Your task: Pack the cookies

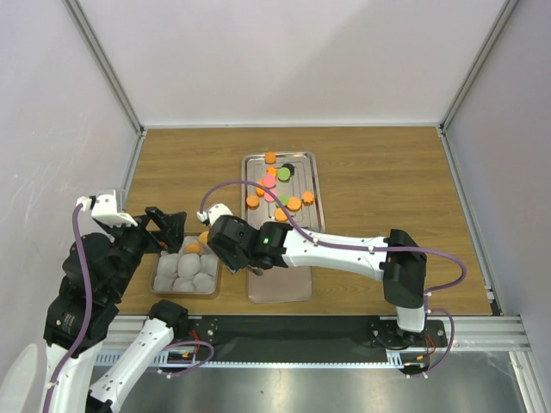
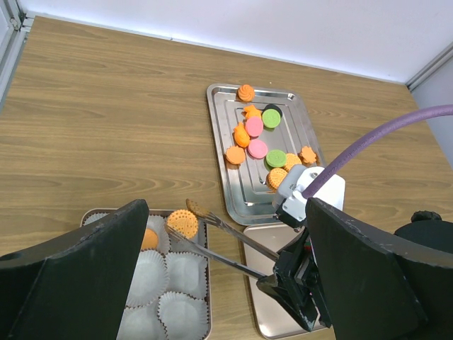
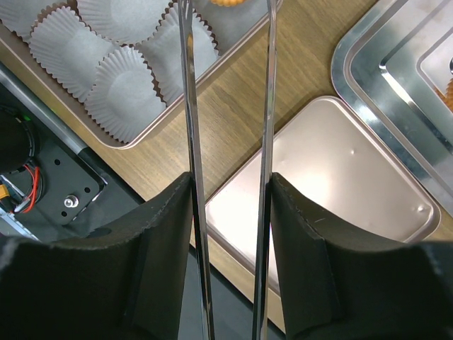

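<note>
Brown wood-grain table (image 1: 379, 172), three items directly on it.
Rectangular steel tray (image 1: 301, 176) sits mid-table. Flat rose-tinted metal pan (image 1: 280, 288) lies right at the tray's near end. Small metal box of white paper cups (image 1: 184, 294) is left of that end, apart.

1. Top camera looked down from behind the arms.
2. Left wrist camera rode the left gripper (image 2: 226, 212), peering between its jaws.
3. Right wrist camera looked past its jaws, close; all shared the cup box (image 3: 241, 28).

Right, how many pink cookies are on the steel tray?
2. One pink cookie lies mid-tray beside a green cookie; the second pink cookie just nearer. The right arm could hide more.
</note>
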You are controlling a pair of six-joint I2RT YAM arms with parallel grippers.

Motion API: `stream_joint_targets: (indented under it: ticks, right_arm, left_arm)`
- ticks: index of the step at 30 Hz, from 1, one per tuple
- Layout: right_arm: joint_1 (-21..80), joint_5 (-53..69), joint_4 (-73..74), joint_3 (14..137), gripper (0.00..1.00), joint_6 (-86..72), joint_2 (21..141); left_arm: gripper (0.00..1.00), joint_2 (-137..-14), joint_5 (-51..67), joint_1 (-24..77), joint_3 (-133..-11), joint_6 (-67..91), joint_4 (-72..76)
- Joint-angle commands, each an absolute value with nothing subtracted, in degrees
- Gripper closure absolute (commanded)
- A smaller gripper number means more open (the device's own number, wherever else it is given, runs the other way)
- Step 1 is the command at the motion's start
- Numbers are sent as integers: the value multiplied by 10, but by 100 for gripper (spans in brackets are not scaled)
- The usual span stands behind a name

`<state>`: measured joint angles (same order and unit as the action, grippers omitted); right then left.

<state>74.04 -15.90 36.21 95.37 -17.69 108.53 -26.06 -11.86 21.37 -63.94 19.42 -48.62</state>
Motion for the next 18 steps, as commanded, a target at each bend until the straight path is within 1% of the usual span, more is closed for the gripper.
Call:
stream_joint_targets:
  ticks: [1,13,18]
  right_arm:
    - [742,-179,352,959,50,-171,1060]
    - [744,-178,348,952,49,-172,1042]
    - [737,-196,352,942,50,-172,1000]
  left_arm:
    - [0,-261,-121,216,-642,189,-474]
    - [0,-260,-119,216,-646,191,-475]
    - [0,-259,-116,216,-651,192,-476]
